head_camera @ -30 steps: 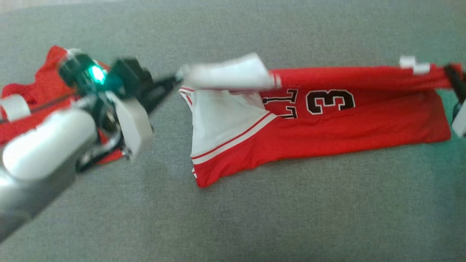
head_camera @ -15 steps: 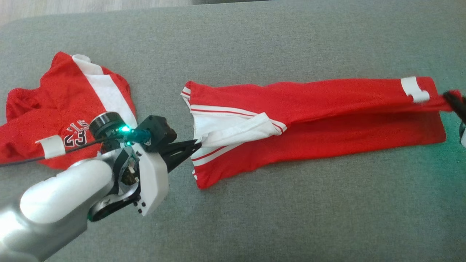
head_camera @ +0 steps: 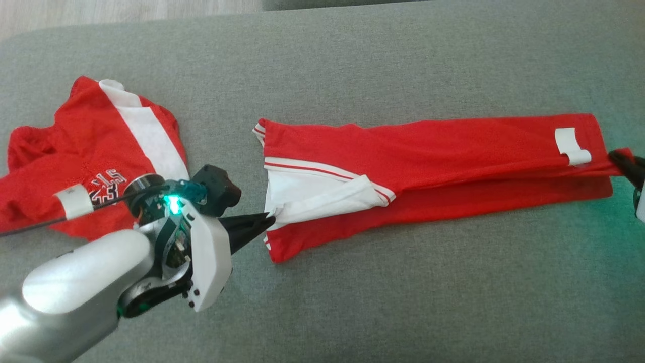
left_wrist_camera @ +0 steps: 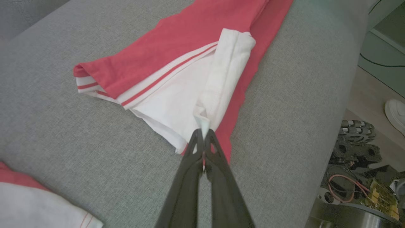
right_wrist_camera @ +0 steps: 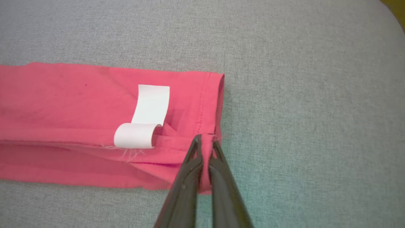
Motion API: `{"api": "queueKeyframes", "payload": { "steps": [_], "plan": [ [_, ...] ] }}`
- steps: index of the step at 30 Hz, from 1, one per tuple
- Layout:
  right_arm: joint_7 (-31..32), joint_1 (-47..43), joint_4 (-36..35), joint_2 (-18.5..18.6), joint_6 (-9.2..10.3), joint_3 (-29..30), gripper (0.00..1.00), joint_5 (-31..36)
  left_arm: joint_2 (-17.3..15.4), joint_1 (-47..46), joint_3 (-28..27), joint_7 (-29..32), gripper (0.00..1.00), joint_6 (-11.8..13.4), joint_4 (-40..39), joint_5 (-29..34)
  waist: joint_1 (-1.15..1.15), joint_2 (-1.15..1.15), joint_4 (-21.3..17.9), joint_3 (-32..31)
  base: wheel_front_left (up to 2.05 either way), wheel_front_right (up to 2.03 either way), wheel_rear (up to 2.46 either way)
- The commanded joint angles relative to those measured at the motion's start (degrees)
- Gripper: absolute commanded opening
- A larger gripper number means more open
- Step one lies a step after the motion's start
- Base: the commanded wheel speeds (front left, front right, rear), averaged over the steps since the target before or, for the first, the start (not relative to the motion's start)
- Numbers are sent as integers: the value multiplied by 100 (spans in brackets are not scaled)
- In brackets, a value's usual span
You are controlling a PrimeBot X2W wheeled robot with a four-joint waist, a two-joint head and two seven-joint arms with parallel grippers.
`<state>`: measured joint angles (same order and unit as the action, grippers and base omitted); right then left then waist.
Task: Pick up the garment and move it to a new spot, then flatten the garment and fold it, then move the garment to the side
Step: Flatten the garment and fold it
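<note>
Soft, even light covers the grey woven upholstery (head_camera: 352, 312), leaving only thin shadows under the red-and-white jersey (head_camera: 428, 151). A small green lamp (head_camera: 173, 204) glows on the left wrist, and a teal cast tints the upholstery at far right. The glossy silver forearm (head_camera: 75, 287) shows glare. The long dark fingers (left_wrist_camera: 185, 196) nearest the wrist lens look soft.

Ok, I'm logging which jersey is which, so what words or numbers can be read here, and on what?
Left jersey: black-and-white chest print, upside down and partly covered; the number reads 23.
Folded jersey: no print showing.
Folded jersey's white tag: blank.
Left jersey's white tag: blank.
</note>
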<state>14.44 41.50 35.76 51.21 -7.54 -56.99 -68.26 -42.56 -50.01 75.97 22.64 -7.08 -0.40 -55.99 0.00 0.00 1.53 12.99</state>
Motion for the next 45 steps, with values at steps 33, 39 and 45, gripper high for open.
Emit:
{"api": "queueKeyframes", "payload": {
  "steps": [33,39,45],
  "plan": [
    [-2940,-989,-1137,-1523,5,2706,100,768,1251,2114,-3489,-3760,100,1979,606,542,0,0,-38,-974,0,0,0],
    [-2942,-2097,-1495,-2692,5,3909,100,2959,2134,3138,-4534,-3762,100,1678,664,1839,0,0,-21,-999,0,0,0],
    [-2943,-2804,-1401,-3635,5,4767,100,4643,2811,3787,-5253,-3763,100,1249,881,2858,0,0,17,-989,0,0,0]
  ]
}}
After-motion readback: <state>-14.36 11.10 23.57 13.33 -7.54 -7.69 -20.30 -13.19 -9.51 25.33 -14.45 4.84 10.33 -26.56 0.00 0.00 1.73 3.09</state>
